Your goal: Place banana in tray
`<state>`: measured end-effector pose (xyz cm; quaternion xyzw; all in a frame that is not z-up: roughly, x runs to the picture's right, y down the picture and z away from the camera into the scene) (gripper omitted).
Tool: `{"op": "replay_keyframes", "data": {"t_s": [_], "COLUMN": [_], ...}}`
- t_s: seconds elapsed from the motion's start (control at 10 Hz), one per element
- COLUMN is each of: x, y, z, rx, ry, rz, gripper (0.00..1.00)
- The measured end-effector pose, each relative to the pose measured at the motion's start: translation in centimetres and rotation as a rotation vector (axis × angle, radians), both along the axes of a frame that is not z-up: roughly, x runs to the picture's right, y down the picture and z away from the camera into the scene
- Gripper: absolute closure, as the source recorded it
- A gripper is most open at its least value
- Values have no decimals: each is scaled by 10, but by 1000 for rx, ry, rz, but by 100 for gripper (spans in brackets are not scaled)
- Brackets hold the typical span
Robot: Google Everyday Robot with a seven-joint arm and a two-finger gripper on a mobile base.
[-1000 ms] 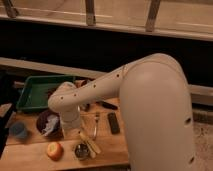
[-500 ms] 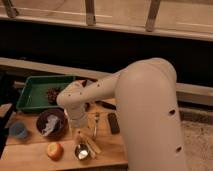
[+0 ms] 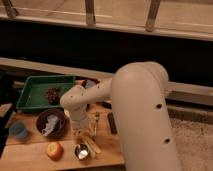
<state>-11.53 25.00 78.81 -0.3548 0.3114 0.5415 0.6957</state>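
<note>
Presently arm point(image 3: 142, 107) bent down over tabletop point(image 3: 27, 157). Tray point(image 3: 35, 92) set far left, well apart from banana point(image 3: 91, 144). Hand point(image 3: 81, 131) spread wide just above banana at near centre, judged readied for straddling it; banana not yet lifted.

The bulky cream robot arm point(image 3: 145, 115) dips lower, and its claw point(image 3: 80, 131) edges rightward, now hanging just above the slim pale yellow banana point(image 3: 90, 145).
</note>
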Motion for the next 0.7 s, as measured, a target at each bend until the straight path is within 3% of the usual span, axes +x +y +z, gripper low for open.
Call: {"op": "replay_keyframes", "data": {"t_s": [0.2,0.7], "x": [-1,2], "y": [2,2], "z": [1,1], "rx": [-5,6], "ry": [0,3], "rz": [-4,-11], "gripper": [46,95]}}
